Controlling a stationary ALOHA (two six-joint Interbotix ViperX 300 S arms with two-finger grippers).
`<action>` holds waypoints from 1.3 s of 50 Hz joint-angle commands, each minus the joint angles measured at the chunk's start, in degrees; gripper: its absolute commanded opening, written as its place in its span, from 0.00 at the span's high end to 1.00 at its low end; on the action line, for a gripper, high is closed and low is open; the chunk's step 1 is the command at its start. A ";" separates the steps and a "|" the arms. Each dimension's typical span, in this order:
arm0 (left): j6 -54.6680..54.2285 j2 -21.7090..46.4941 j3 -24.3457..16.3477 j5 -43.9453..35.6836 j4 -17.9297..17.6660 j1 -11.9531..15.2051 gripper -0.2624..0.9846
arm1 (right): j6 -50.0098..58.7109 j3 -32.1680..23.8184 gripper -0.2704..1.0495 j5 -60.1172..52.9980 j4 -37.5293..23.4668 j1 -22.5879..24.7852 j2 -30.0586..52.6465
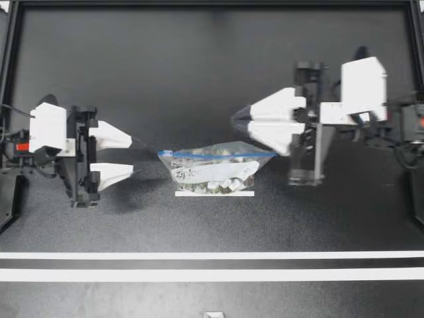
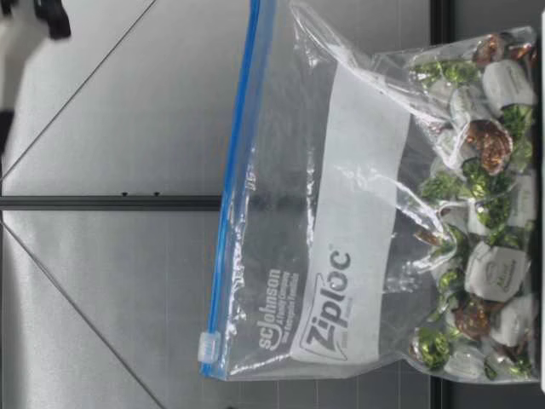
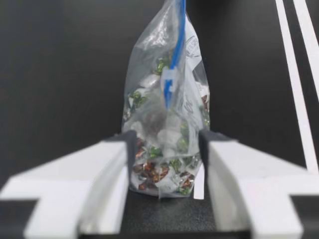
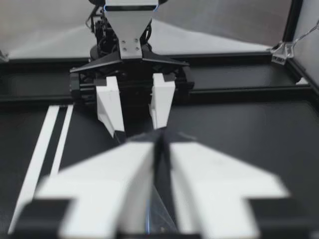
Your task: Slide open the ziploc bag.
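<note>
bag: clear plastic ziploc bag (image 1: 215, 169) with a blue zip strip along its top, standing upright at the middle of the black bench (image 1: 199, 79), between the two grippers.
contents: wrapped sweets (image 2: 477, 256) in green, brown and white, heaped in the lower part of the bag; the upper part is slack and see-through.
slider: small white slider tab (image 2: 209, 347) sitting on the blue zip, at the end of the strip that faces the left gripper.
left gripper: left gripper (image 1: 139, 157) low over the bench beside the bag's slider end. its white fingers (image 3: 234, 169) are spread wide and hold nothing. the bag stands just ahead of the fingertips, in line with the gap between them, and in the top view it is apart from both.
right gripper: right gripper (image 1: 234, 121) near the bag's other end, its tips off the zip strip in the top view. its white fingers (image 4: 129, 184) are drawn together with only a thin slit between them, and nothing is seen gripped. whether the tips touch the bag cannot be told.
markings: short white tape strip (image 1: 214, 193) on the bench along the bag's base; two long white stripes (image 1: 212, 255) run across the bench, well apart from the bag.
</note>
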 commanded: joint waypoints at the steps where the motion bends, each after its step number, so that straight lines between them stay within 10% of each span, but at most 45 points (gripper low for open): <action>1: -0.09 2.11 -0.97 -3.34 -0.09 0.26 0.47 | 0.00 -4.13 0.46 1.14 -1.41 -0.44 2.46; 22: 0.09 7.12 -1.93 -11.25 -0.97 0.35 0.47 | -2.46 -19.16 0.37 17.93 -4.66 -0.35 15.64; 50: -0.70 11.43 -3.69 -13.36 -1.05 0.35 0.48 | -2.29 -22.85 0.37 18.98 -4.75 1.41 22.32; 65: -0.70 11.60 -3.69 -14.06 -0.97 0.35 0.78 | -2.20 -23.64 0.37 19.07 -4.66 2.11 23.99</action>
